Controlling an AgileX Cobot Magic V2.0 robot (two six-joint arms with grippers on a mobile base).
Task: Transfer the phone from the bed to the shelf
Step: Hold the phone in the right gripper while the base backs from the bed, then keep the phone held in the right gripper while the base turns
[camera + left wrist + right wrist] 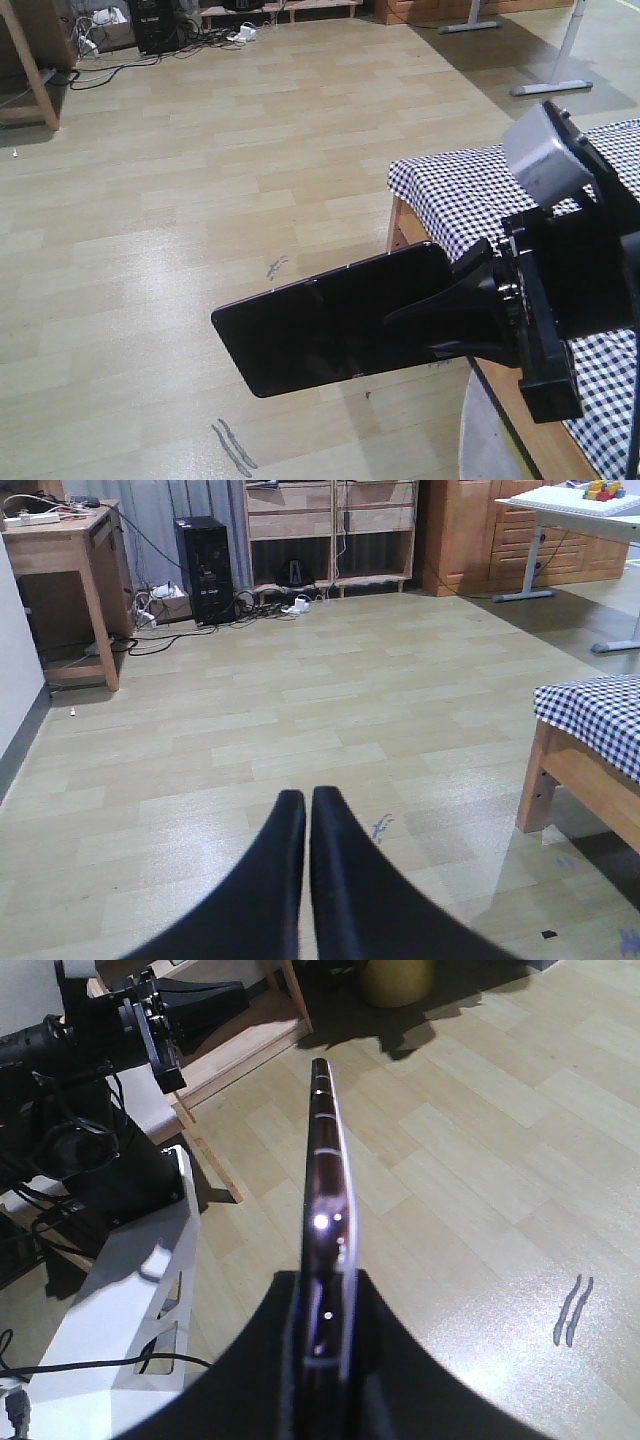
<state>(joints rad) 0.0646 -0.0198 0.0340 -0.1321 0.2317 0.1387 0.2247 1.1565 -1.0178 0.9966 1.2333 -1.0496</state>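
Phone (330, 325) pinched at one end by right tool (327, 1282), over floor (200, 200).

Exterior front view high, angled down over floor (150, 220) and bed (450, 190) corner, left wrist low, sharing both, right wrist tight along the phone (330, 1190) edge-on.

Right wrist view: my right gripper (325, 1290) clamps the phone (328, 1175) edge-on between its two black fingers (285, 1350). Only the phone's thin glossy side with its pinkish metal rim shows, running up the middle of the view. Behind it lies a pale wood-plank floor (470, 1140) with two short grey streaks (570, 1310) at lower right. At left stand a white base (120, 1300) with a black cable (90, 1365) across it and a black arm (110, 1030) above, with a wooden frame (250, 1045) just beside that arm.
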